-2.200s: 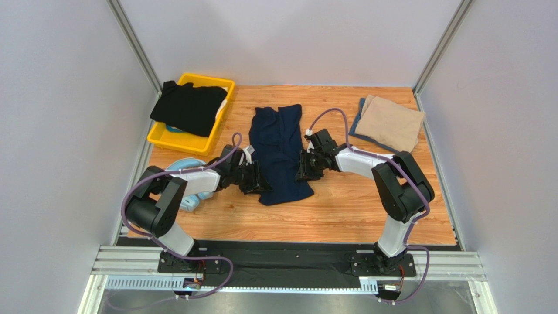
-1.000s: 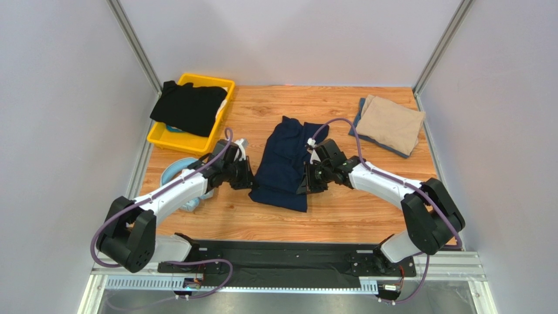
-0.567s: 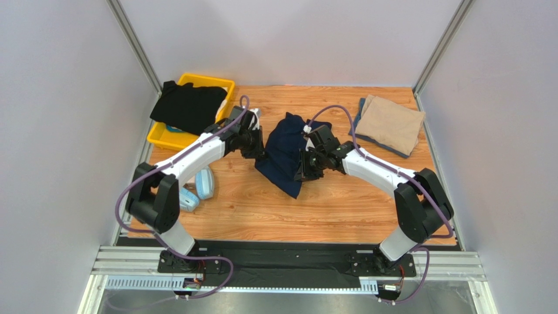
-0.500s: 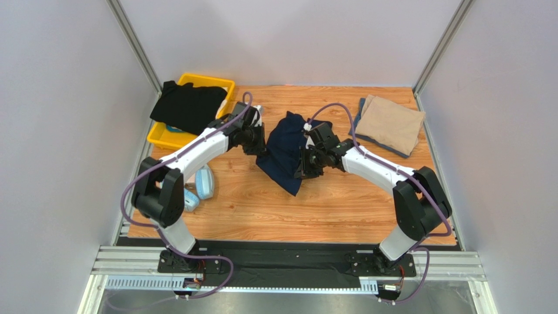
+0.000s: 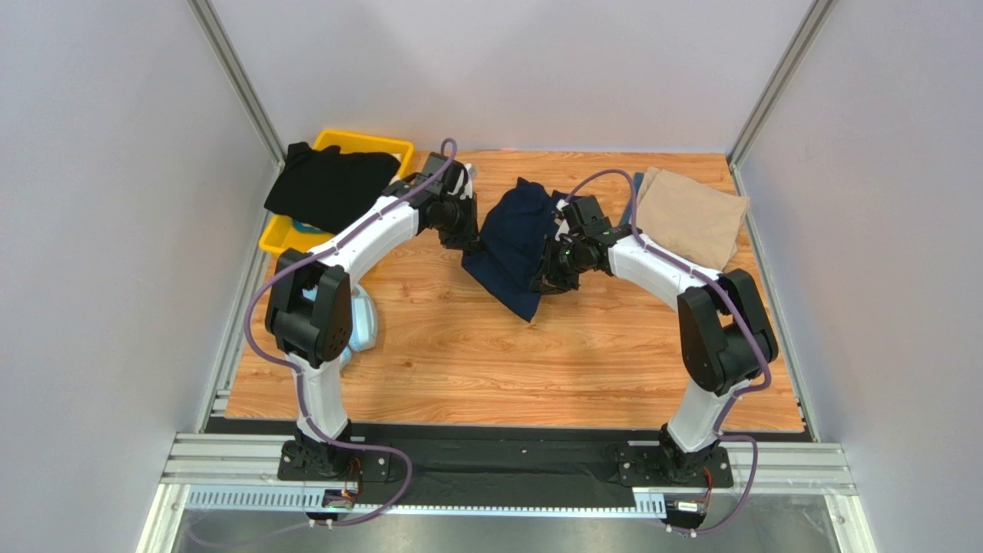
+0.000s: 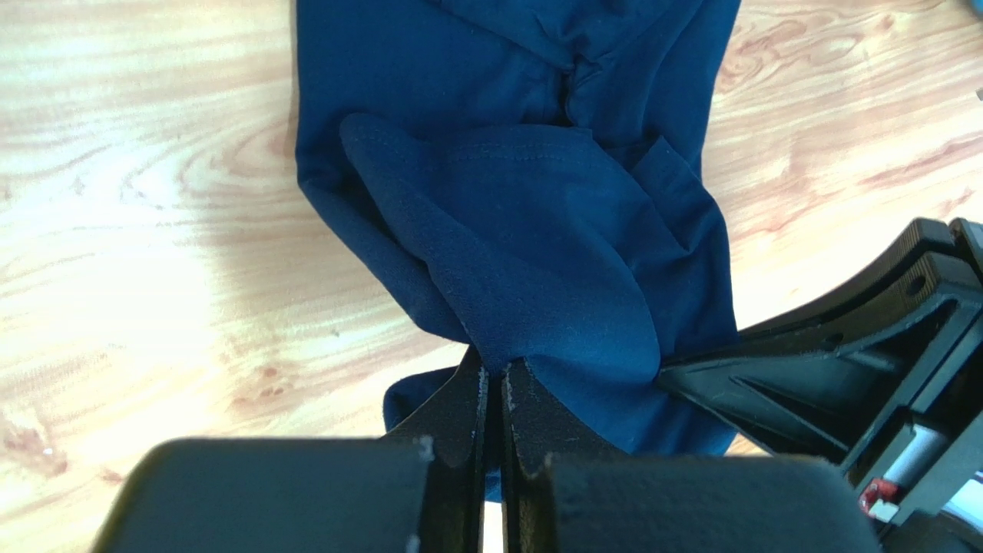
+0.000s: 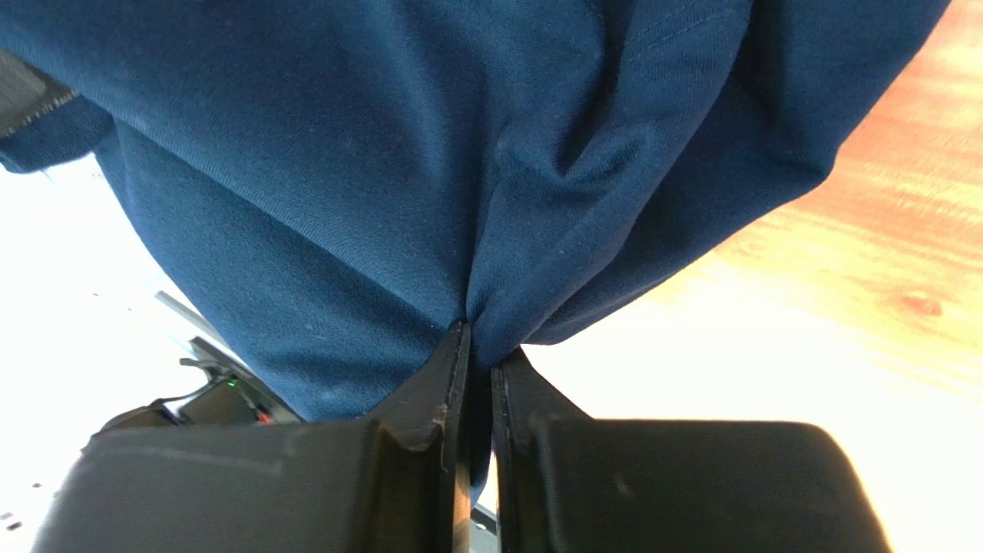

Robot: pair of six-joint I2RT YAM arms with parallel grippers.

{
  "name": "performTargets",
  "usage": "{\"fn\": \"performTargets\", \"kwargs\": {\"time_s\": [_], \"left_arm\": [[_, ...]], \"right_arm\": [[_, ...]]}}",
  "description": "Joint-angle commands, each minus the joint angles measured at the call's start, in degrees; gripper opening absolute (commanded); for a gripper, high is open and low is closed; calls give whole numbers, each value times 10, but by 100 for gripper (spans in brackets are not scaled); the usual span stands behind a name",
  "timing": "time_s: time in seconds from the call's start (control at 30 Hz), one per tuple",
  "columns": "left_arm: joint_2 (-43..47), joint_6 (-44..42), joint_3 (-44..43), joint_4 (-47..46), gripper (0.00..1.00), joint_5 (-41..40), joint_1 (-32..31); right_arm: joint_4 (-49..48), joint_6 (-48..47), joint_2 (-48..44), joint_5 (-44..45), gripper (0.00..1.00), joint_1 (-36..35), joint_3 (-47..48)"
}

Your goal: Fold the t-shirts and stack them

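Both arms are carrying the navy t-shirt farther toward the far edge of the table, where it is hanging partly folded near the middle. The left gripper and right gripper are each pinching its cloth tight. Lowering should be even, keeping the fold taut.

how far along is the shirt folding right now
Done: the tan shirt lies folded at the far right. In hand: the navy shirt, pinched by the left gripper and right gripper, partly folded. Left: the black shirt draped over the yellow bin, then stacking.
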State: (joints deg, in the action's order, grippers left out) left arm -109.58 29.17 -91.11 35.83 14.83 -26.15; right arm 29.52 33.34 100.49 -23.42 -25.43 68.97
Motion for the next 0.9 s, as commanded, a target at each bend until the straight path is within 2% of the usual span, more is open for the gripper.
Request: {"fn": "performTargets", "kwargs": {"time_s": [0.0, 0.17, 0.23, 0.37, 0.53, 0.67, 0.87], "left_arm": [[9, -9, -23, 4, 0, 13, 8], [61, 0, 63, -13, 0, -2, 8], [79, 5, 99, -25, 0, 10, 8], [151, 26, 234, -66, 0, 15, -5], [209, 52, 338, -122, 0, 8, -47], [215, 78, 406, -166, 0, 16, -66], [182, 79, 436, -183, 0, 17, -95]], "right_arm": [[-8, 3, 9, -37, 10, 5, 25], [-4, -13, 23, -45, 11, 4, 3], [-4, -20, 24, -49, 17, 1, -19], [-8, -32, 3, -37, 25, -3, -72], [-15, -34, -34, -8, 34, -4, -140], [-46, -16, -77, -9, 38, -9, -199], [-74, -6, -122, 3, 48, -24, -264]]}}
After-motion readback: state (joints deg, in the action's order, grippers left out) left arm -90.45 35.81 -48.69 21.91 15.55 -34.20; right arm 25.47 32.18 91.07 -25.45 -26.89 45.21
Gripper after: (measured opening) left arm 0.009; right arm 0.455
